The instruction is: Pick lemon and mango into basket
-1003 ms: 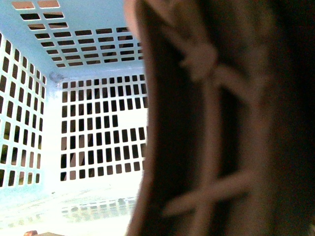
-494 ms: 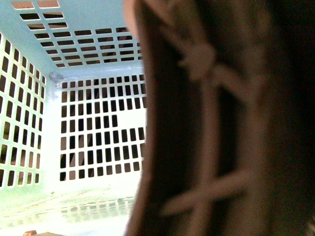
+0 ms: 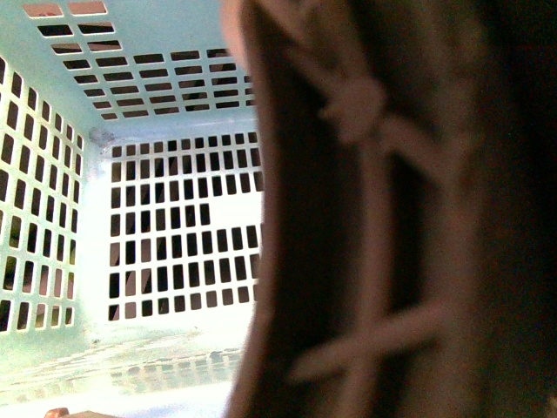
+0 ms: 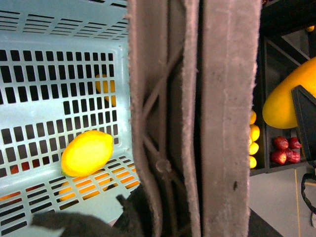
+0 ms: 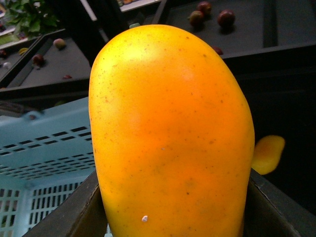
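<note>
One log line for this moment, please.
lemon: in basket | mango: gripped by right tool, outside basket | handle: blocks front view

The mango was observed filling most of the view, clamped between the dark fingers of the right gripper. The teal slotted basket was seen beyond it. Small dark red fruits were scattered on black trays behind, and another yellow fruit was partly hidden.

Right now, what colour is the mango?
Golden yellow-orange; the mango shows best in the right wrist view.
</note>
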Robot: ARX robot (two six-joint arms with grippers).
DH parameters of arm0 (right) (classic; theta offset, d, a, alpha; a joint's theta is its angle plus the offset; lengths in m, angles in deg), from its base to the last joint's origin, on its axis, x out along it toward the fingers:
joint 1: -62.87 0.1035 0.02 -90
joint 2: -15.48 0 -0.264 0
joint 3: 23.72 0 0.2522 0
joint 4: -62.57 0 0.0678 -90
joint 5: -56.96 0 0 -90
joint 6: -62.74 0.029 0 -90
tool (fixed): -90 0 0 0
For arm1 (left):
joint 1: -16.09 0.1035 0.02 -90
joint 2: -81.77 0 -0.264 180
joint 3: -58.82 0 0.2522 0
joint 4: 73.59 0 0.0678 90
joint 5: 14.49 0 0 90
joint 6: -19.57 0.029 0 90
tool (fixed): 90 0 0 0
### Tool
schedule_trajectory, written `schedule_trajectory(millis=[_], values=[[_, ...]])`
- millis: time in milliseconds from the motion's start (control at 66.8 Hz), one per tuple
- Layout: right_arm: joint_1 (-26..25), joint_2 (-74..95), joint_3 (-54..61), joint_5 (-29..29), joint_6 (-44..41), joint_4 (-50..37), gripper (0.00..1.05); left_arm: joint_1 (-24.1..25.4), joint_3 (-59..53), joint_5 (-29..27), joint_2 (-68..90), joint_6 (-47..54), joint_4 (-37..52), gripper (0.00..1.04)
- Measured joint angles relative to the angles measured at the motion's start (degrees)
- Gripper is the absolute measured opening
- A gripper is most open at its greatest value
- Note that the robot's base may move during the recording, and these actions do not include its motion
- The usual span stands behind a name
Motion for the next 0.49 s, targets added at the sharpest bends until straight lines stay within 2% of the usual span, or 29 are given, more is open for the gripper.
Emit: schedule_trajectory(millis=[225,494], values=[[8.28,3.15,-1.4,2.97,1.55,-2.71,0.61,0.0,0.0,0.0,0.0,-0.02,0.0,0.15],[14.73,7.78,-1.75,6.19,2.45,-3.39,0.62,0.0,0.0,0.0,0.0,0.0,0.0,0.15]])
